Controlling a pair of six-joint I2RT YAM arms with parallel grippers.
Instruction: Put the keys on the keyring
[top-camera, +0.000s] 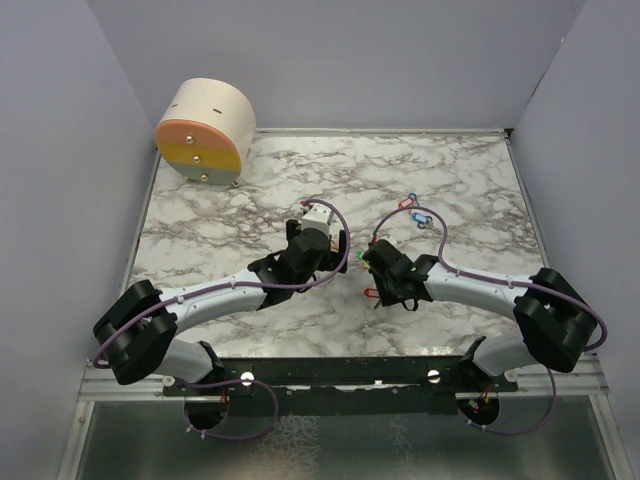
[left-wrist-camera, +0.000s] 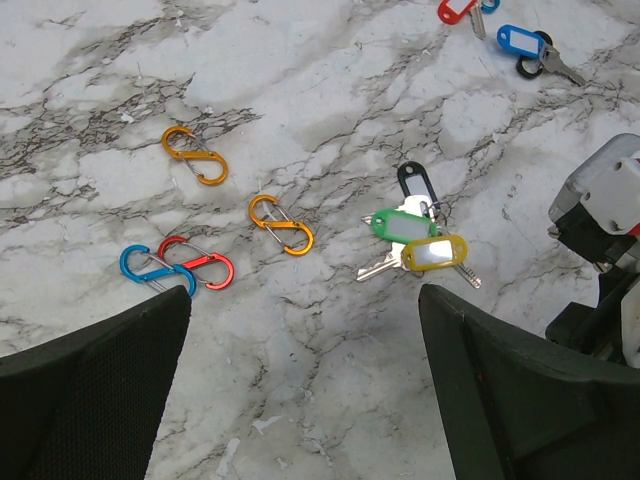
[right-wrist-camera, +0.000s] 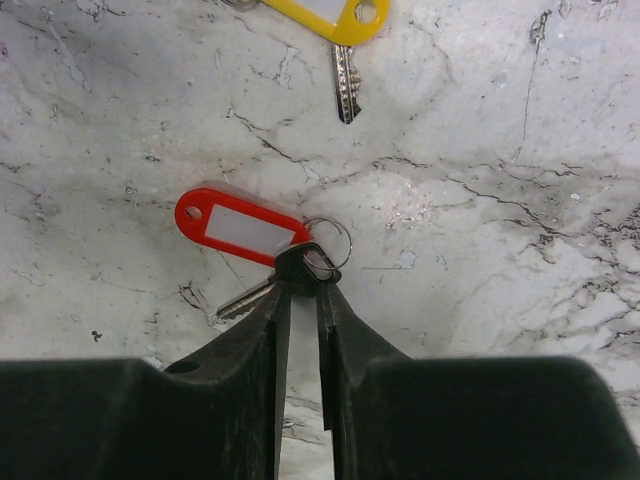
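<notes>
In the right wrist view, my right gripper (right-wrist-camera: 303, 272) is closing on the black head of a key with a red tag (right-wrist-camera: 240, 228). The key lies on the marble, with its thin silver ring (right-wrist-camera: 333, 238) beside the fingertips. My left gripper (left-wrist-camera: 305, 295) is open above bare marble and holds nothing. Ahead of it lies a cluster of keys with black (left-wrist-camera: 418, 183), green (left-wrist-camera: 398, 222) and yellow (left-wrist-camera: 435, 252) tags. Several S-shaped carabiner keyrings lie to its left: two orange (left-wrist-camera: 281, 223), a red one (left-wrist-camera: 197, 263) and a blue one (left-wrist-camera: 150, 268). From above, both grippers (top-camera: 335, 245) (top-camera: 375, 278) are at mid-table.
Two more keys, tagged red (left-wrist-camera: 458, 10) and blue (left-wrist-camera: 525, 42), lie farther back. A round cream box (top-camera: 205, 135) leans at the back left corner. Grey walls enclose the marble table (top-camera: 220, 230). The right arm (left-wrist-camera: 600, 200) is close on the left gripper's right.
</notes>
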